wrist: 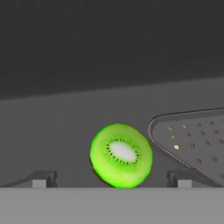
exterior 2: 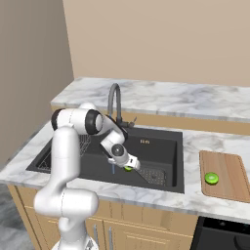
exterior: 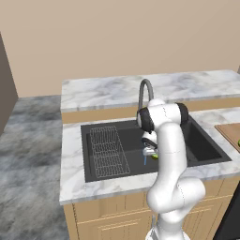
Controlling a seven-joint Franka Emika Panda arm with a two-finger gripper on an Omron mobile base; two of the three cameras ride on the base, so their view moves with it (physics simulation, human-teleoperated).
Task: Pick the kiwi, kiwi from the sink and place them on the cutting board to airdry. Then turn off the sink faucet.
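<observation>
Gripper (wrist: 111, 178) wide open, kiwi (wrist: 121, 155) between its fingertips, in sink (exterior 2: 161, 146)

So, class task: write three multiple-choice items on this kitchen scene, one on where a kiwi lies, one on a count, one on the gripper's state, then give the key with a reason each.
1. Where is the kiwi that lies away from the gripper?
A. on the wire rack
B. on the cutting board
C. on the floor

2. How many kiwis are in the scene?
A. one
B. two
C. four

3. How do the gripper's jaws stand?
A. open, with a kiwi between the fingertips
B. shut on the faucet
C. shut on a kiwi, lifted clear of the sink

Key:
1 B: one kiwi lies on the cutting board right of the sink.
2 B: that one, plus a second kiwi on the sink floor beside the drain grate.
3 A: in the hand view the gripper has its fingertips wide apart either side of the fruit.
</observation>
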